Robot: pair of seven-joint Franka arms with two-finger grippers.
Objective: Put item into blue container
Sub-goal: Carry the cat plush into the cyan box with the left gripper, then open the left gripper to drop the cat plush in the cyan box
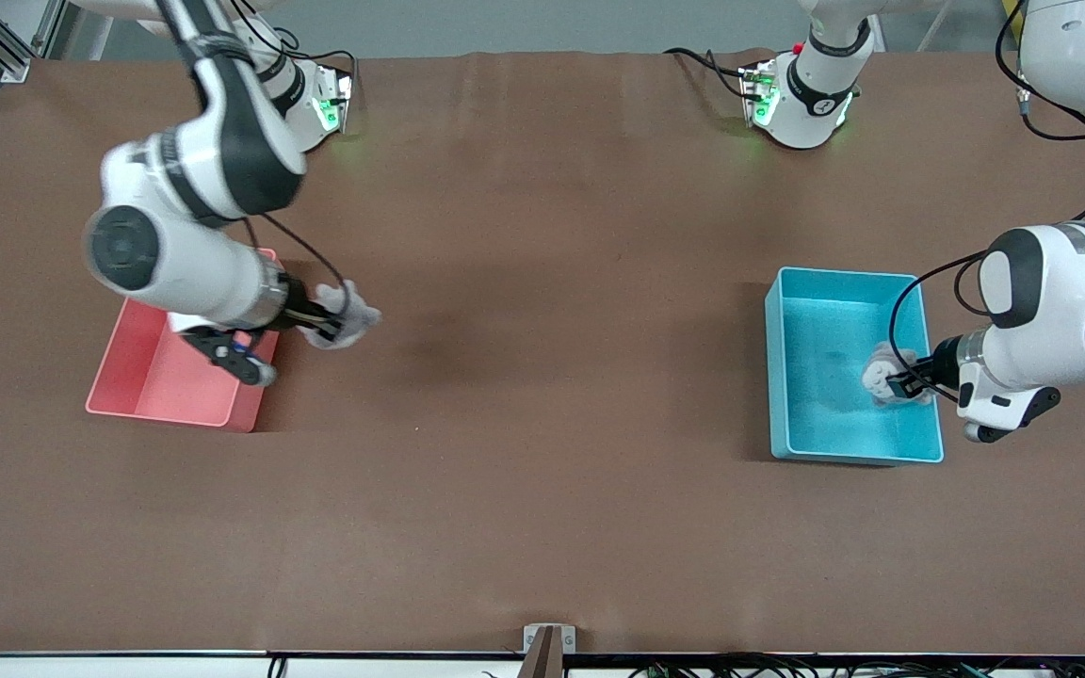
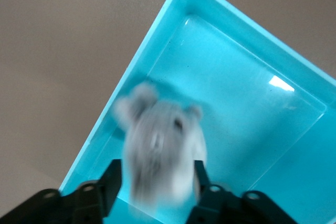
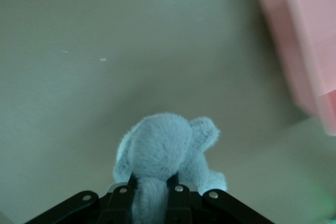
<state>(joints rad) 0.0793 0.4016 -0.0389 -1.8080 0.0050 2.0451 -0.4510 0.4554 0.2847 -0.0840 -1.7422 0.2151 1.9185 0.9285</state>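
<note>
The blue container (image 1: 778, 377) stands toward the left arm's end of the table. My left gripper (image 1: 900, 384) hangs over its inside. In the left wrist view a grey plush toy (image 2: 160, 145) shows blurred between the spread fingers of this gripper (image 2: 156, 170), above the container's floor (image 2: 247, 108), with a gap at one finger. That toy (image 1: 879, 375) is inside the container's outline. My right gripper (image 1: 331, 327) is shut on a second grey plush toy (image 1: 354, 320) over the brown table beside the pink bin. That toy (image 3: 163, 150) is pinched in the right gripper (image 3: 152, 182).
A pink bin (image 1: 142, 386) stands toward the right arm's end of the table, partly under the right arm, and its wall (image 3: 310, 35) shows in the right wrist view. Brown cloth (image 1: 542, 377) covers the table between the two bins.
</note>
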